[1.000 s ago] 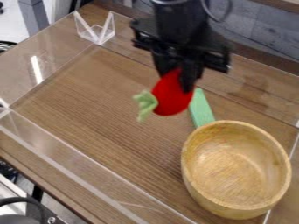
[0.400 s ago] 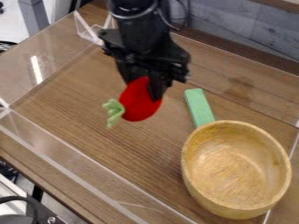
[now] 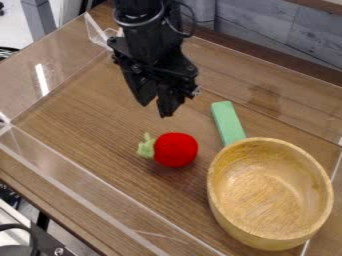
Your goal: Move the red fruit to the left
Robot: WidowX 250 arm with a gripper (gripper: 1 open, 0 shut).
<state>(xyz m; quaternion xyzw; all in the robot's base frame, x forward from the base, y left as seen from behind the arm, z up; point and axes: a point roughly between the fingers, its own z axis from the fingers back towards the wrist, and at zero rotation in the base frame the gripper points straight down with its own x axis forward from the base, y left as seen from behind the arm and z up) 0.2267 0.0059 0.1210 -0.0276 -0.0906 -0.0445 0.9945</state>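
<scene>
Red fruit (image 3: 175, 150) looks light, soft and fuzzy; best pinched across its widest part, clear of the stem (image 3: 146, 147). The gripper (image 3: 154, 100) has its jaws spread.

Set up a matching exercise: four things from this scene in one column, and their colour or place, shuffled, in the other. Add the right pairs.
Things:
1. toy fruit
2. oblong block
3. bowl
4. gripper

Descriptions:
A. light green, just beyond the bowl
B. round, wooden, the widest of the four lying on the table
C. red, with a green stem piece
D. dark, on the end of the robot arm

Right pairs: 1-C; 2-A; 3-B; 4-D
</scene>
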